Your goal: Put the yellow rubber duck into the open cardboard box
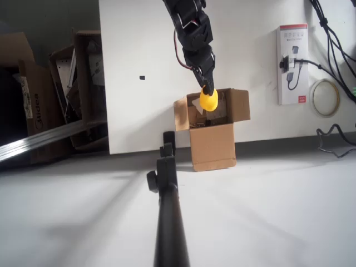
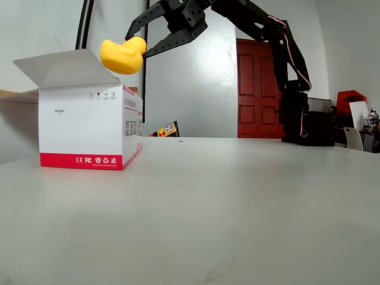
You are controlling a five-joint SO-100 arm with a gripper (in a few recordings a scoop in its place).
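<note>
In the overhead view the yellow rubber duck (image 1: 208, 100) hangs just above the opening of the open cardboard box (image 1: 212, 139), which stands upright near the white board's front edge with its flaps spread. The black arm reaches down from the top, and my gripper (image 1: 207, 89) sits right over the duck. Seen from table level in the fixed view, the duck (image 2: 119, 56) is in the air at the tips of my gripper (image 2: 136, 46), whose two fingers pinch the duck's head end.
A black camera pole (image 1: 167, 211) juts up in front of the box. A white-and-red package (image 1: 292, 64) (image 2: 89, 130), a tape roll (image 1: 325, 97) and cables lie to the right. Dark cardboard boxes (image 1: 39, 100) stand off the table's left side.
</note>
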